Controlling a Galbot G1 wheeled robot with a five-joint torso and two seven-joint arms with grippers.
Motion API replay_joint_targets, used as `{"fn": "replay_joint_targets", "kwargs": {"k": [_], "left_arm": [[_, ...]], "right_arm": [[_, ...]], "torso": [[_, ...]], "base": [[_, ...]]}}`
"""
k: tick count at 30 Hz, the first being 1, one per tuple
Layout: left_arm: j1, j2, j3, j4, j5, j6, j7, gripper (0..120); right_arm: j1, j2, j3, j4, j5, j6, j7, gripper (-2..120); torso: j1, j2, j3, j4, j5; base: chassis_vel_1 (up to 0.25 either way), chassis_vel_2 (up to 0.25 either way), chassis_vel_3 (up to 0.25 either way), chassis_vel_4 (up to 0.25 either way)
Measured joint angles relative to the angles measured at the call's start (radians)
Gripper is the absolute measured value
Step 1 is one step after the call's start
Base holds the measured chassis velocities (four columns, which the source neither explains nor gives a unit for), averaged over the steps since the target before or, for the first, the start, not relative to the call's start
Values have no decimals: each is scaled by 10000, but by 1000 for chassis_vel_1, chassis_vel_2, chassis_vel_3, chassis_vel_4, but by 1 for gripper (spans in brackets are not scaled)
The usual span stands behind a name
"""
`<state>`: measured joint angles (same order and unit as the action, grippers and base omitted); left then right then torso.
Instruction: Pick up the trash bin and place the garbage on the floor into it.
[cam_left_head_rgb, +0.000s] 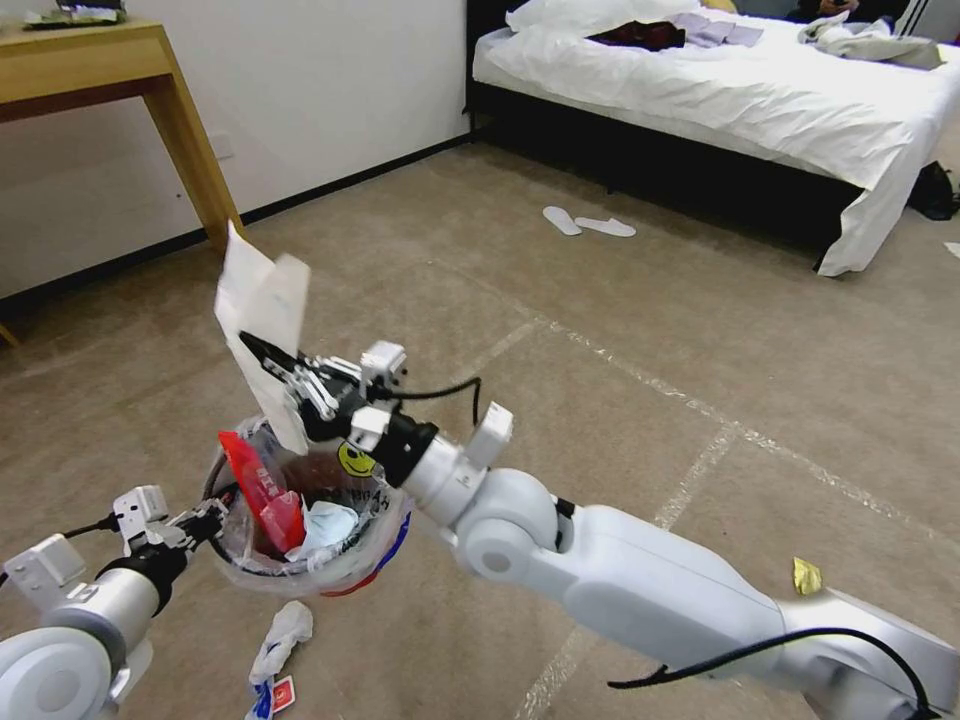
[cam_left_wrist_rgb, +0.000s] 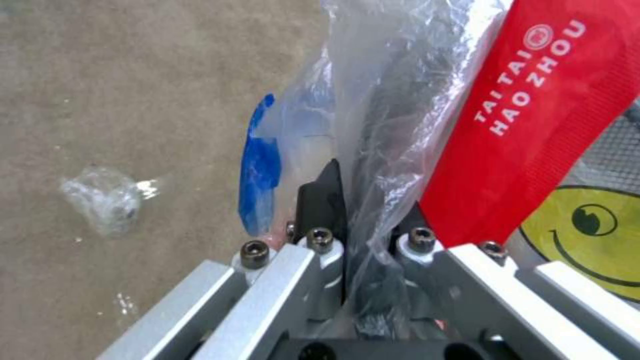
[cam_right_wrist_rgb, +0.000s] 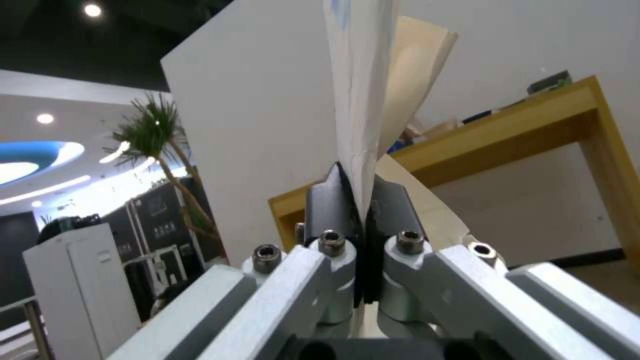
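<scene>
The small trash bin (cam_left_head_rgb: 340, 575), lined with a clear bag and marked with a yellow smiley (cam_left_head_rgb: 355, 460), hangs just above the floor (cam_left_head_rgb: 620, 400). My left gripper (cam_left_head_rgb: 212, 522) is shut on its left rim, pinching rim and liner (cam_left_wrist_rgb: 393, 125) together. A red wrapper strip (cam_left_head_rgb: 255, 485) and a blue-white tissue (cam_left_head_rgb: 325, 525) lie inside. My right gripper (cam_left_head_rgb: 275, 365) is shut on a bent sheet of white paper (cam_left_head_rgb: 260, 300), held over the far rim. The paper (cam_right_wrist_rgb: 360, 100) stands clamped between its fingers.
On the carpet under the bin lie a white tissue (cam_left_head_rgb: 283, 632) and a red-white packet (cam_left_head_rgb: 283, 692). A yellow wrapper (cam_left_head_rgb: 806, 575) sits by my right arm, and crumpled clear plastic (cam_left_wrist_rgb: 107, 200) lies nearby. A wooden desk (cam_left_head_rgb: 170, 100), white slippers (cam_left_head_rgb: 590, 224) and a bed (cam_left_head_rgb: 760, 100) stand farther back.
</scene>
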<state>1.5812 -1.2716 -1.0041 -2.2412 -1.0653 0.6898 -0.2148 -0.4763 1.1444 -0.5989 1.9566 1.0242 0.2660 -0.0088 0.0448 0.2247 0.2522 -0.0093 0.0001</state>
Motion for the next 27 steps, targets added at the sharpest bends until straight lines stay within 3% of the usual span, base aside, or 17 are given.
{"fn": "replay_joint_targets", "kwargs": {"k": [10, 27], "left_arm": [[-93, 28, -183, 238, -47, -5, -69, 3], [-145, -93, -192, 164, -54, -29, -75, 3]], "right_arm": [[-612, -976, 122, 377, -193, -129, -44, 0], [-971, -434, -230, -66, -513, -83, -90, 0]], "torso": [[0, 0, 0, 0, -1], [0, -1, 0, 2, -2]], "base": [[0, 0, 0, 0], [0, 0, 0, 0]]}}
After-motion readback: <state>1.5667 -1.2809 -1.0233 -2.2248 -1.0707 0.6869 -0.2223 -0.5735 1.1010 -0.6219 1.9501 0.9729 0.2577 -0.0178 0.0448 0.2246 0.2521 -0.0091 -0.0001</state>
